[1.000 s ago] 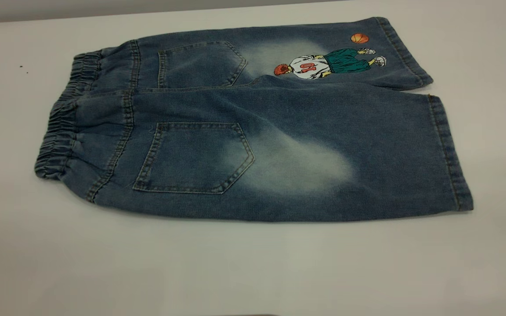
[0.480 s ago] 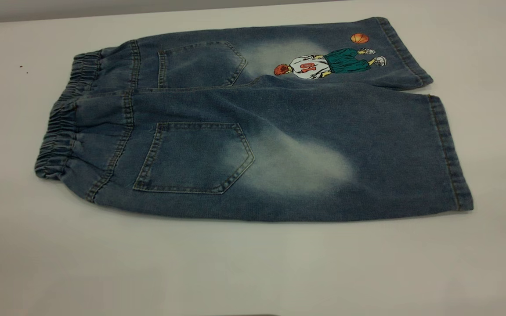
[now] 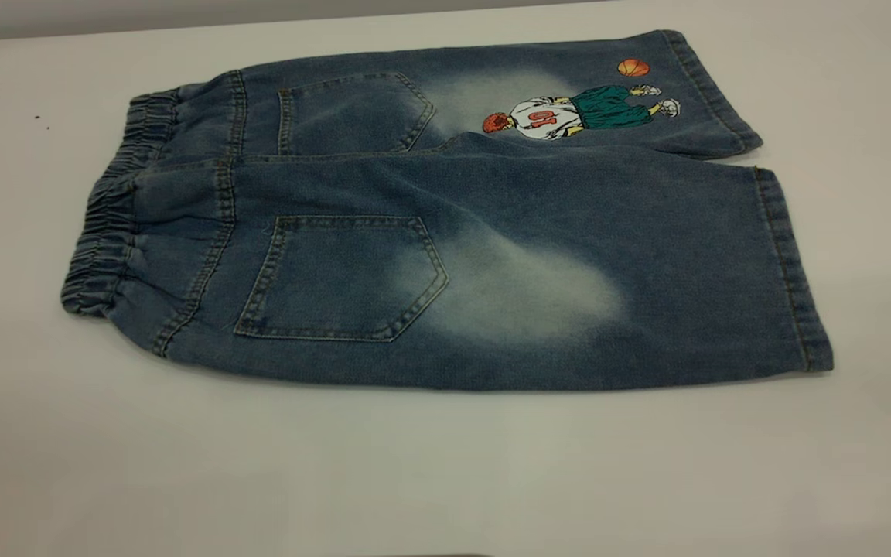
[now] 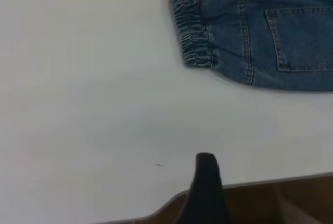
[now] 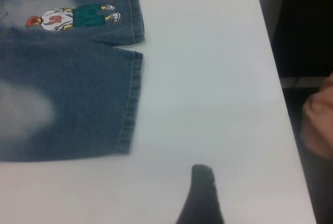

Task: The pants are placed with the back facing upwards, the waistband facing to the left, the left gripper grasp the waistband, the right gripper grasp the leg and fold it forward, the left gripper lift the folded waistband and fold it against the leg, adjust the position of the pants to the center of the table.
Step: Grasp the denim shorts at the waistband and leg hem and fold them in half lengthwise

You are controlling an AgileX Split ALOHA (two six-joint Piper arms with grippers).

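pants [image 3: 445, 224] flat on table [image 3: 445, 464], back up, both pockets showing, unfolded. waistband [image 3: 109, 224] at left, near leg [image 3: 646, 286] hem at right, printed leg on far side. left gripper [image 4: 205, 190] off near table edge, well apart from waistband; one finger visible, opening cannot tell. right gripper [image 5: 202, 195] near leg hem, not touching; opening cannot tell. hand [image 5: 318, 117] beyond table edge at right.

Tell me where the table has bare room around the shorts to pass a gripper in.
The table is bare in a wide strip in front of the pants, beside the waistband, and past the leg hem on the right. Only a narrow margin remains behind the printed leg.
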